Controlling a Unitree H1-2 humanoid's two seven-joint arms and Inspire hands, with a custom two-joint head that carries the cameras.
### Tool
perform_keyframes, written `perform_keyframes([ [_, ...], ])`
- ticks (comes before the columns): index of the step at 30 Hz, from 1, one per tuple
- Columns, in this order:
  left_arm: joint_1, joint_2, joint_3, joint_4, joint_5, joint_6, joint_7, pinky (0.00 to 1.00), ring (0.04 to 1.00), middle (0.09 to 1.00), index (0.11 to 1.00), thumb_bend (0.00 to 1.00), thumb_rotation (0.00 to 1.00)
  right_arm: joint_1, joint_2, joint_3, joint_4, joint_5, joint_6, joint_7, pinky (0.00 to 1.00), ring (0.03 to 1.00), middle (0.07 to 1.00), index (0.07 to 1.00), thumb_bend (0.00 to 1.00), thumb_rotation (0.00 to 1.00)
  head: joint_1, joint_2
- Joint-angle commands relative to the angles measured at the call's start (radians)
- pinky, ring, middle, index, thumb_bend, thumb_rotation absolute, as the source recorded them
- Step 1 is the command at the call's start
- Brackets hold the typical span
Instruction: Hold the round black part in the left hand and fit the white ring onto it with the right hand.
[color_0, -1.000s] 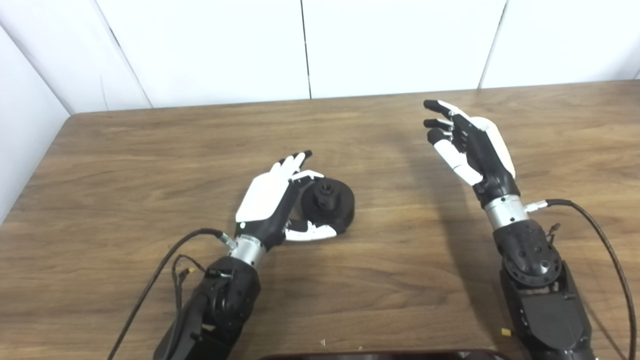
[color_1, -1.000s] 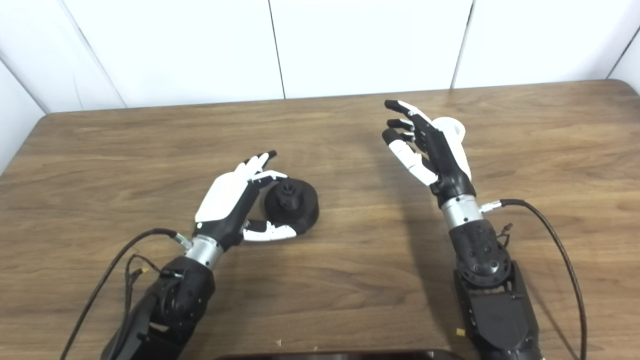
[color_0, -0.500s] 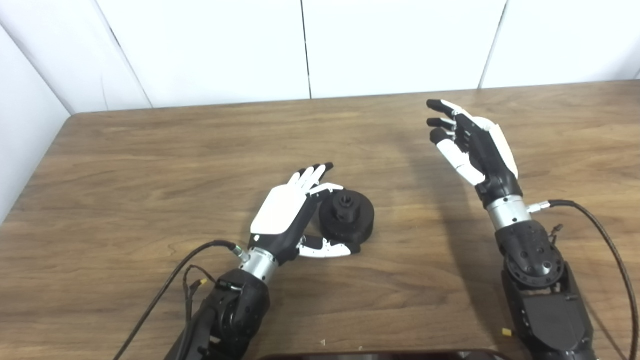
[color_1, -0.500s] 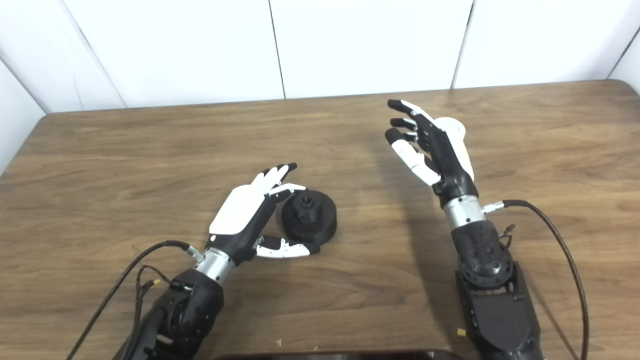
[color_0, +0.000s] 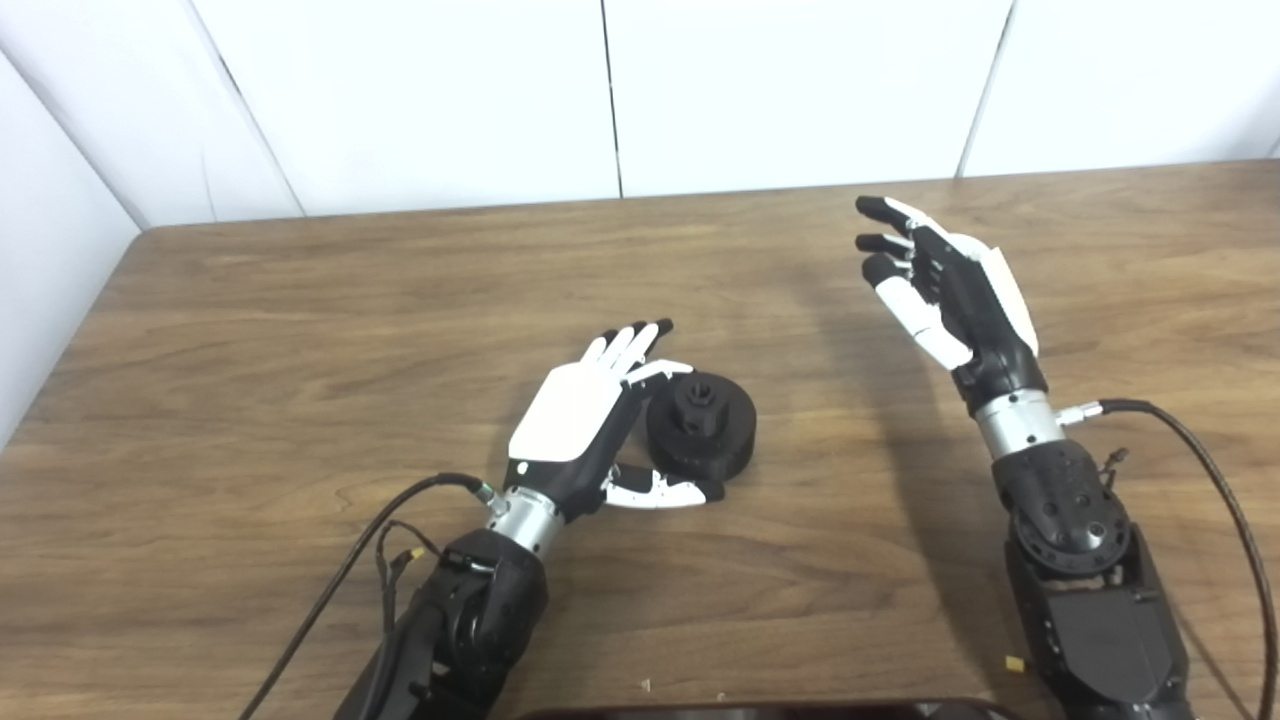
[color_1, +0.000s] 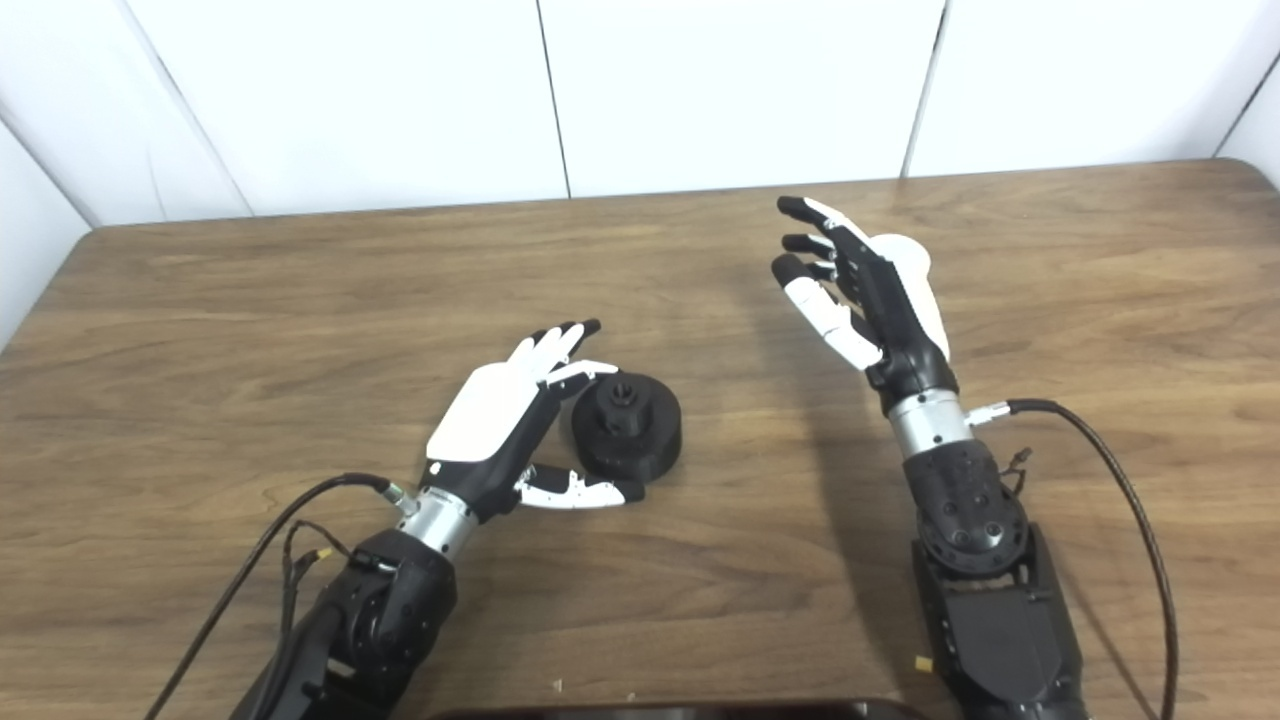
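The round black part (color_0: 700, 425), with a raised hub on top, sits flat on the wooden table (color_0: 300, 330) near the middle. My left hand (color_0: 585, 415) lies open right beside it on its left. The fingers (color_0: 630, 345) stretch past the part's far left side and the thumb (color_0: 660, 492) lies along its near side. My right hand (color_0: 950, 290) is raised at the right, open, palm turned left, holding nothing. A white ring (color_1: 908, 252) shows partly from behind that hand, on the table; most of it is hidden.
White wall panels stand behind the table's far edge. A black cable (color_0: 1200, 460) runs from the right wrist, another (color_0: 340, 580) from the left forearm. A dark object (color_0: 760, 712) shows at the bottom edge, with small crumbs near it.
My left hand has moved to the right and a little nearer, and the black part has slid along with it. The right hand has barely shifted.
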Motion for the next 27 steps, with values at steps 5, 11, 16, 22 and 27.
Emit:
perform_keyframes([
  [5, -0.004, -0.006, 0.018, 0.077, 0.027, -0.007, 0.037, 1.0, 1.0, 1.0, 0.707, 1.0, 0.42, -0.033, -0.018, -0.016, -0.043, 0.005, -0.001, -0.001, 0.71, 0.799, 0.878, 0.835, 0.62, 0.78, -0.004, 0.0],
  [11, -0.009, -0.022, 0.041, 0.101, 0.018, -0.018, 0.08, 1.0, 1.0, 1.0, 0.736, 1.0, 0.42, -0.033, -0.024, -0.014, -0.042, 0.004, 0.0, -0.004, 0.71, 0.795, 0.871, 0.832, 0.62, 0.78, -0.001, 0.001],
  [16, -0.013, -0.032, 0.051, 0.122, 0.016, -0.018, 0.093, 1.0, 1.0, 1.0, 0.795, 1.0, 0.39, -0.035, -0.02, -0.013, -0.041, 0.013, -0.001, -0.005, 0.7, 0.798, 0.873, 0.827, 0.64, 0.78, 0.001, 0.004],
  [22, -0.015, -0.04, 0.052, 0.146, 0.025, -0.014, 0.099, 1.0, 1.0, 1.0, 0.823, 1.0, 0.4, -0.034, -0.019, -0.011, -0.045, 0.008, 0.003, -0.005, 0.7, 0.796, 0.875, 0.826, 0.64, 0.79, 0.002, 0.005],
  [27, -0.015, -0.039, 0.054, 0.155, 0.023, -0.021, 0.101, 1.0, 1.0, 1.0, 0.81, 1.0, 0.42, -0.034, -0.02, -0.011, -0.041, 0.012, 0.002, -0.003, 0.69, 0.795, 0.869, 0.817, 0.63, 0.78, 0.004, 0.008],
])
